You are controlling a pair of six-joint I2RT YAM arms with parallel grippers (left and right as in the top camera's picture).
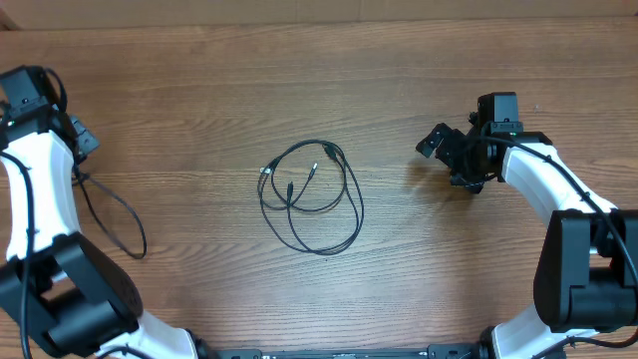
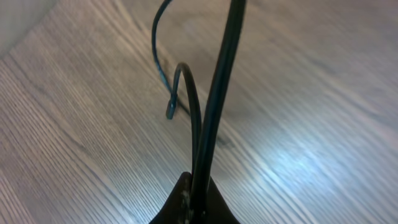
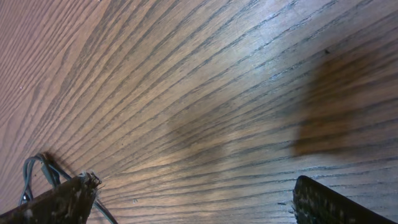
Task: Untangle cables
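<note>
Cables (image 1: 360, 207) lie in loose overlapping loops, mid tabletop (image 1: 319, 80). Left hand (image 2: 194, 198) closed, far left. Right hand (image 3: 194, 182) wide open, clear of cables

Noted only a wooden table (image 1: 319, 80), brown, with fine grain running left to right across the whole top. Saw a paler tan strip (image 1: 299, 8) along its far edge in the overhead view. Caught a pale grey surface (image 2: 17, 18) past the table's edge in the left wrist view. Spotted a dark shadow patch (image 3: 339, 106) and soft glare on the wood in the right wrist view.
</note>
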